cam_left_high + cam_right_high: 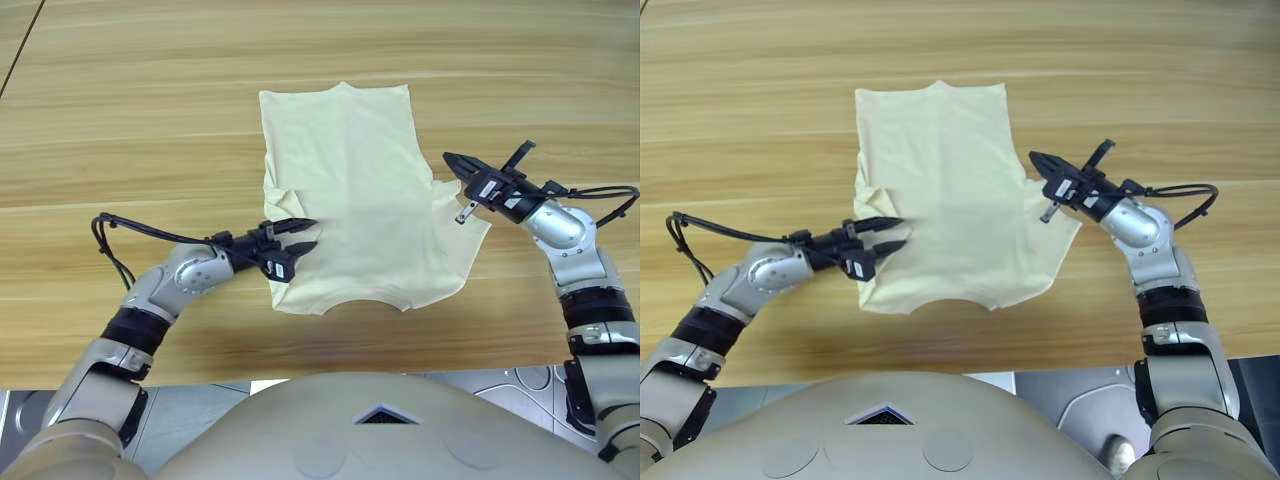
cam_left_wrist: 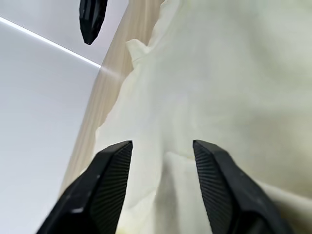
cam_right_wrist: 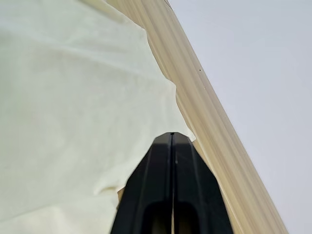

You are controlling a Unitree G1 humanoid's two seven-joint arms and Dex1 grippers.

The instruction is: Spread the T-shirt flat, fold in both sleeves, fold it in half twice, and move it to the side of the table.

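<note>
A pale yellow T-shirt (image 1: 350,190) lies on the wooden table (image 1: 130,100), collar toward me and hem at the far side. Its left side is bunched and folded inward with creases. Its right sleeve (image 1: 455,250) sticks out to the right. My left gripper (image 1: 305,235) hovers open just over the shirt's left edge, and in the left wrist view its fingers (image 2: 109,185) stand apart above the cloth (image 2: 219,73). My right gripper (image 1: 452,160) is shut with nothing in it, its tip (image 3: 171,134) at the shirt's right edge, above the sleeve.
Bare wood surrounds the shirt on the left, right and far sides. The table's front edge (image 1: 200,375) runs close to me, with grey floor (image 1: 190,415) below it.
</note>
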